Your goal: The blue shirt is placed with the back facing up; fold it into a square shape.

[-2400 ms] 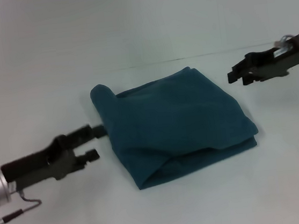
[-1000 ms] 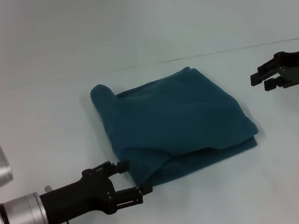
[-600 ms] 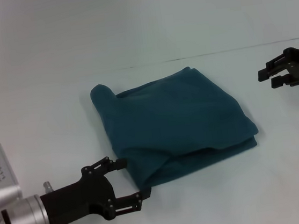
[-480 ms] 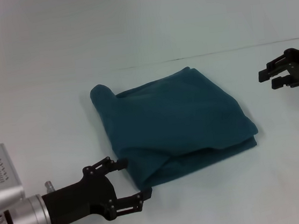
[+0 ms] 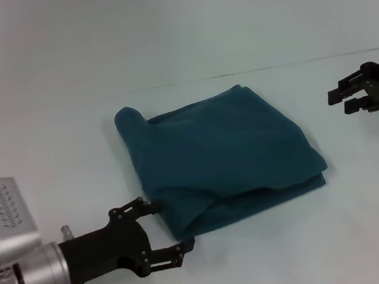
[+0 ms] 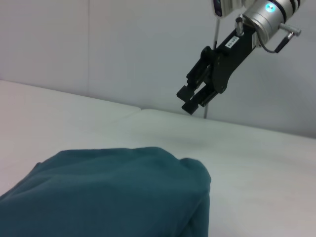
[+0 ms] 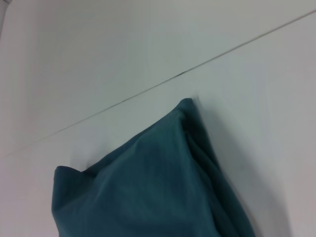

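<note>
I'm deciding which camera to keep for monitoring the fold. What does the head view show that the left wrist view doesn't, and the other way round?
Only the head view shows the left gripper, open at the shirt's near corner, and the whole outline of the folded blue shirt, including the bump at its far left corner. Only the left wrist view shows the right gripper from the side, raised above the table, with the wall behind it. Both show the shirt lying on the white table and the right gripper held clear of it.
</note>
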You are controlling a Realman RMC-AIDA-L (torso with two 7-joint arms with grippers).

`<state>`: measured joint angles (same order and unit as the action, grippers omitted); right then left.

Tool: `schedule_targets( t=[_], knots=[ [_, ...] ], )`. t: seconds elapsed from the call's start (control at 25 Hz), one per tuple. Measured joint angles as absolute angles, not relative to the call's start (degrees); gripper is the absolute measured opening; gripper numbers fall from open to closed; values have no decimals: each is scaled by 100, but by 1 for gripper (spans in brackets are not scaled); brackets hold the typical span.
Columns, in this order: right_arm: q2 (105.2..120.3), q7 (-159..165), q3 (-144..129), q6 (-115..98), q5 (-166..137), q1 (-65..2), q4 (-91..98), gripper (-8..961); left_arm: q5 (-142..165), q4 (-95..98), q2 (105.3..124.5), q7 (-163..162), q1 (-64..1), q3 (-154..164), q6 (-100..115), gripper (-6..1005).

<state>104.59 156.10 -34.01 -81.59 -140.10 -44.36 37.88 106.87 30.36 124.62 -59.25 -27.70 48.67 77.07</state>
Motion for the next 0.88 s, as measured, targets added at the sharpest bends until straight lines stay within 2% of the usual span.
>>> schedule_targets(
  t=[0.44,0.88],
  knots=[
    [10459,15626,-3392,-8144,-14011,-4400,3768,445,10699,3461,12463,-6454,-3080,6174,6595,891],
    [10455,15627,-3385,-8118,-14010,-4357,3716,445,10415,4325,12463,-6689,-2764,7488,5856,890]
  ],
)
